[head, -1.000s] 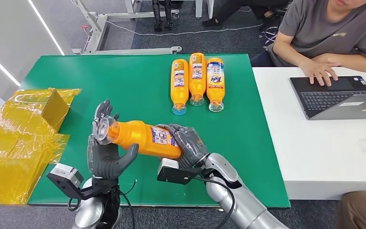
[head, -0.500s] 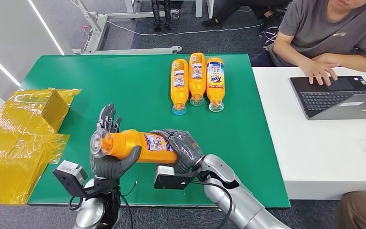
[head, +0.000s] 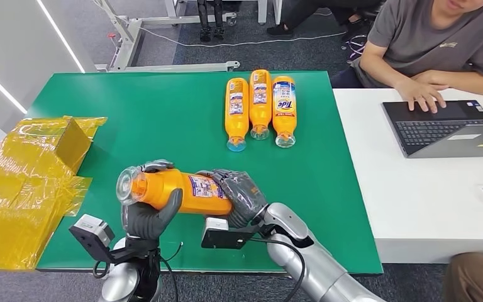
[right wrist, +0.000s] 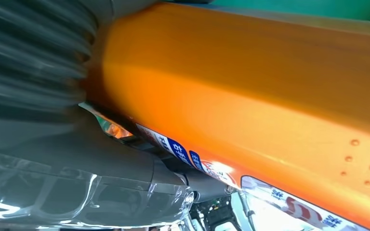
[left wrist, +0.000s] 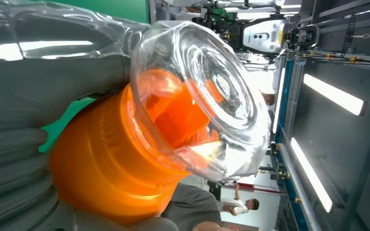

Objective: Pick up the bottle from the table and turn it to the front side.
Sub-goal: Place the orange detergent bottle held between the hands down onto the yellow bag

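An orange detergent bottle [head: 182, 190] with a clear cap [head: 127, 185] is held tilted, cap end up, above the near part of the green table [head: 163, 107]. My right hand [head: 239, 195] grips its base end. My left hand [head: 146, 211] wraps its neck end, thumb up against the body and fingers curled over the top by the cap. The left wrist view looks straight at the clear cap [left wrist: 212, 96] and the orange neck [left wrist: 111, 163]. In the right wrist view the bottle's orange body [right wrist: 250, 91] and a strip of its label [right wrist: 289, 202] lie against the hand.
Three more orange bottles [head: 260, 104] lie side by side at the table's far middle, caps toward me. Crumpled yellow plastic wrap [head: 25, 182] covers the left edge. A person types on a laptop [head: 440, 126] at the white table [head: 402, 201] to the right.
The left hand's fingers, spread upright behind the cap a second ago, have curled over the bottle's neck. The bottle has dropped slightly and stayed tilted, cap end up. The right hand keeps its grip.
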You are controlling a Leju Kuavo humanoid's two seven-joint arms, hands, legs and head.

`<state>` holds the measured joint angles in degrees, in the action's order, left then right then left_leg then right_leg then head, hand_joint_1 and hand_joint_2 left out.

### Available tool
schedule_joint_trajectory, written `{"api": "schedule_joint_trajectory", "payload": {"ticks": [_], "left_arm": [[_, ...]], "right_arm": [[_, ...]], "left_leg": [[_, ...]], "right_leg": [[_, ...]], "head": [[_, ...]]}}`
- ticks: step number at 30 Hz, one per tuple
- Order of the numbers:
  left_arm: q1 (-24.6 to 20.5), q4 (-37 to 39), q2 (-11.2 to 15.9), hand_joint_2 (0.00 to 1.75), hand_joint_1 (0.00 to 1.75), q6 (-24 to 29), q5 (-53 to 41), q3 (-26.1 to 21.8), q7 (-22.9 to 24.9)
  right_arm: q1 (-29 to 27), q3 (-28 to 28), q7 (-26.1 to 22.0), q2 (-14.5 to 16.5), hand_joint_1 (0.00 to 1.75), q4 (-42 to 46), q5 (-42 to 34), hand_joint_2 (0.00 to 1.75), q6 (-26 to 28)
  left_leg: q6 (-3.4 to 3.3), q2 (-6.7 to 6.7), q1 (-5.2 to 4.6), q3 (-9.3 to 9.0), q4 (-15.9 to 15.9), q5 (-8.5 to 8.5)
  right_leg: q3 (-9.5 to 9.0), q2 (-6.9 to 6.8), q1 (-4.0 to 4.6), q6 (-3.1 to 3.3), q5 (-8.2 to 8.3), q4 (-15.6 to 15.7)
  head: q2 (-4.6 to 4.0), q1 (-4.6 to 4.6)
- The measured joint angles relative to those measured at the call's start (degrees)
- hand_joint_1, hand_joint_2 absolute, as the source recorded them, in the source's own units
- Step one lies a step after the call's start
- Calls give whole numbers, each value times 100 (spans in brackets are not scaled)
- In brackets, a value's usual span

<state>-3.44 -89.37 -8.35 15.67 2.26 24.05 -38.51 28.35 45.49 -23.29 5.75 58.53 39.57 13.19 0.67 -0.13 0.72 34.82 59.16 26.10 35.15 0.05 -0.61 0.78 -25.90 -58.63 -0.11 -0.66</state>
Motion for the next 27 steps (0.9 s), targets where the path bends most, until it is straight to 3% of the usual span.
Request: {"api": "schedule_joint_trajectory", "payload": {"ticks": [4,5,8,9,19,27], "left_arm": [[17,0,1,175,175,42,60,-1,-52],[18,0,1,175,175,51,69,-1,-61],[19,0,-2,175,175,72,88,1,-84],[20,0,-3,175,175,80,88,3,-89],[26,0,4,175,175,301,33,1,-92],[24,-110,58,175,175,681,-220,-83,-111]], "right_arm": [[-2,43,9,-1,171,-31,19,175,-5],[-2,49,13,-2,151,-42,34,175,-6],[-2,70,50,-2,24,-72,121,175,6],[-5,82,72,-2,0,-79,160,175,17],[-276,75,169,-2,0,249,104,175,440],[-737,-262,-313,-56,0,1032,-622,175,1312]], "left_leg": [[0,-1,0,1,0,0],[0,0,0,1,0,0],[0,0,0,0,0,0],[0,0,0,0,0,0],[0,1,0,0,0,0],[0,3,0,1,0,1]], "right_leg": [[0,0,0,0,0,0],[0,0,0,0,0,0],[0,0,0,0,0,0],[0,0,0,0,0,0],[2,1,0,0,0,0],[2,2,0,0,-1,1]], "head": [[0,0],[0,0],[0,1],[0,1],[0,1],[0,0]]}}
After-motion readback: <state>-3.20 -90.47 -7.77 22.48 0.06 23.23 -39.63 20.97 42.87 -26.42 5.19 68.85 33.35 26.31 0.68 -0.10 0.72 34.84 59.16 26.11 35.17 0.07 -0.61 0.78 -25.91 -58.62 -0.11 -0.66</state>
